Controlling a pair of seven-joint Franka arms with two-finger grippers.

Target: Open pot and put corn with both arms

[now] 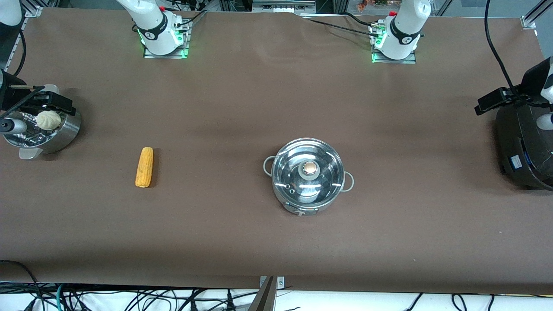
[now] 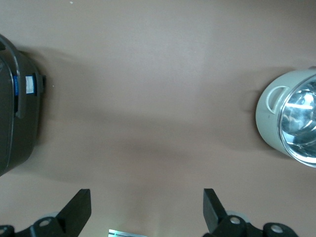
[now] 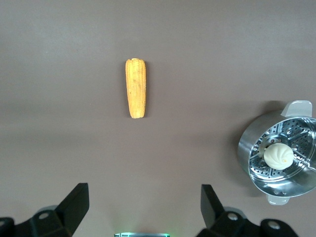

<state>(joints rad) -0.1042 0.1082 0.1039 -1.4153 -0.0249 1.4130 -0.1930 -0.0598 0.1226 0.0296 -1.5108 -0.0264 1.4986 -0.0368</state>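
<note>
The steel pot [image 1: 308, 175] stands mid-table with its glass lid and beige knob [image 1: 309, 167] on it. Its edge also shows in the left wrist view [image 2: 291, 118]. The corn [image 1: 144, 167] lies on the table toward the right arm's end, and it also shows in the right wrist view [image 3: 136, 88]. Both hands show in the front view. My left gripper [image 2: 147, 197] is open and empty, high over bare table between the pot and the black cooker. My right gripper [image 3: 144, 192] is open and empty, high over bare table near the corn.
A steel steamer basket [image 1: 65, 134] with a white bun [image 1: 47, 119] stands at the right arm's end, partly hidden by my right gripper in the front view; it also shows in the right wrist view [image 3: 249, 143]. A big black cooker [image 1: 525, 147] stands at the left arm's end.
</note>
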